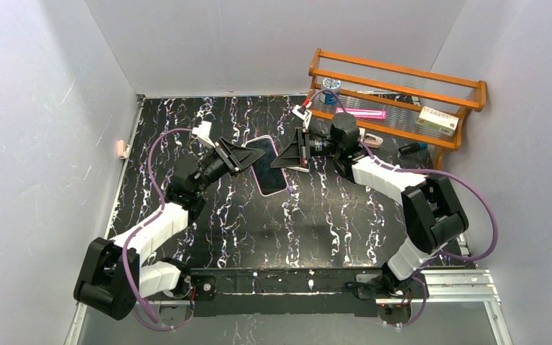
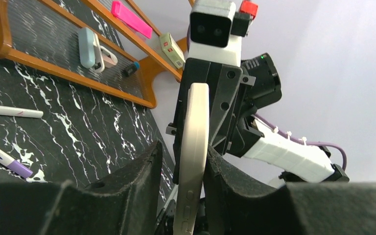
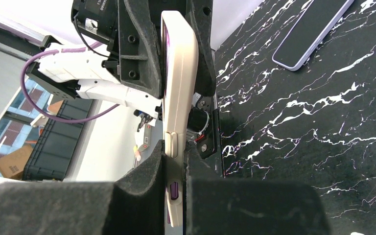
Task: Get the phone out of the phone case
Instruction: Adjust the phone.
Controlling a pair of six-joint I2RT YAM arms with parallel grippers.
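Overhead, the left gripper (image 1: 248, 153) and right gripper (image 1: 285, 154) are seen meeting above the middle of the bench (image 1: 330, 215), toward its far edge, with a dark phone (image 1: 269, 171) held flat between them. From the left wrist, an edge-on cream phone case (image 2: 194, 147) is seen between the open left jaws. From the right wrist, it is seen pinched by the right jaws.

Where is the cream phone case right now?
In both wrist views the cream phone case is held flat in mid-air, with one side between the left gripper's open jaws and the other pinched by the right gripper.
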